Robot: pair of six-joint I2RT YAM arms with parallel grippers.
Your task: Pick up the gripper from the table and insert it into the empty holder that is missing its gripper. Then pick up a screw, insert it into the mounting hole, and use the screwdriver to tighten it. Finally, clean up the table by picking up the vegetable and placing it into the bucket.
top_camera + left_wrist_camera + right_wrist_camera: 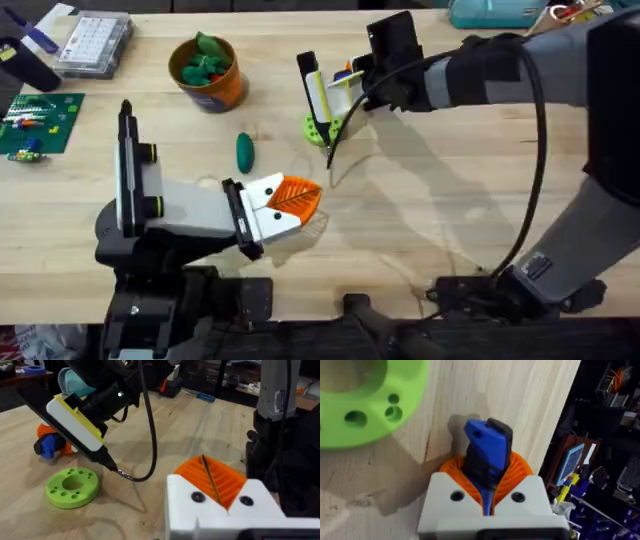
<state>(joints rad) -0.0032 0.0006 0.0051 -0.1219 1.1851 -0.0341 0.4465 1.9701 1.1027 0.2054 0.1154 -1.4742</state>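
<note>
Lying on the table (420, 230), the vegetable (245, 150) is dark green, smooth and oblong; the right claw is closed on a blue object, the left claw holds nothing.

left gripper (290, 205): white blocky mounts carrying orange ribbed pads, showing black screws | right arm (600, 230): grey shell trailing black cable

- Bare surface (430, 220) is lying open across the middle and right, between the two arms.
- The right pincer (345, 85) is hanging over the lime-green ring (318, 128), crowding the approach there, with its black cable (335, 140) drooping beside it.
- The green vegetable (245, 149) is lying apart from its neighbours, with open wood around it.
- The left pincer (290, 200) is blocking the near-left stretch.
- The bucket (208, 72) is standing at the far left, already holding green pieces.
</note>
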